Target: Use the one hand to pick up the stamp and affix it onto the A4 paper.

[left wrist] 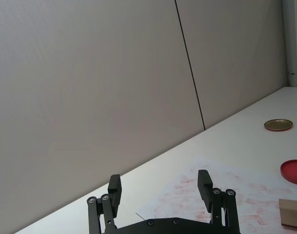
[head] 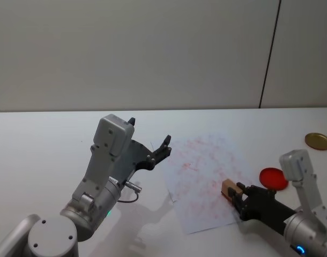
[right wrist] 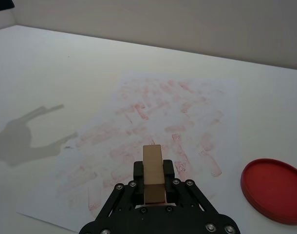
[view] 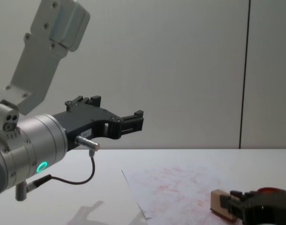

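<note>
Currently black right pincer (head: 236, 194) held low and near level, clamped on small light-tan wooden stamp (head: 228, 187) over near-right edge of large white red-smudged A4 paper (head: 203, 160); contact with sheet not discernible. Black left pincer (head: 150, 133) raised above white worktop (head: 40, 139) left of sheet, fingers spread apart, nothing held. Flat round red ink pad (head: 274, 178) set just beside sheet's right edge.

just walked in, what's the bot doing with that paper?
The right gripper is shut on the stamp and holds it low at the near right part of the A4 paper, which is already covered in red marks. Whether the stamp touches the sheet can't be told. The left gripper hangs open above the table, left of the paper, idle. A red ink pad lies just right of the paper, with a gold lid farther back.
</note>
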